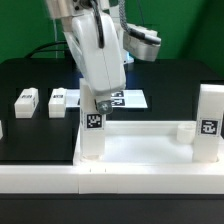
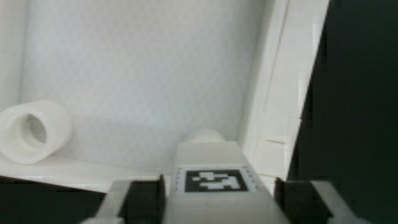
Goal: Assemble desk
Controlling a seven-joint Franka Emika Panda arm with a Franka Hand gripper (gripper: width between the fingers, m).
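The white desk tabletop [image 1: 140,148] lies tray-side up at the front of the table. My gripper [image 1: 96,108] is shut on a white block leg [image 1: 94,135] that stands upright at the tabletop's corner on the exterior view's left, its marker facing the camera. A second leg [image 1: 210,122] stands upright at the corner on the exterior view's right. In the wrist view the held leg [image 2: 217,178] sits between my fingers [image 2: 135,203], over the tabletop's floor beside its raised rim [image 2: 276,80], with a round socket [image 2: 27,132] nearby.
Two loose white legs [image 1: 26,99] [image 1: 58,101] lie on the black table at the exterior view's left. The marker board [image 1: 128,98] lies behind the arm. A long white rail [image 1: 120,182] runs along the front edge.
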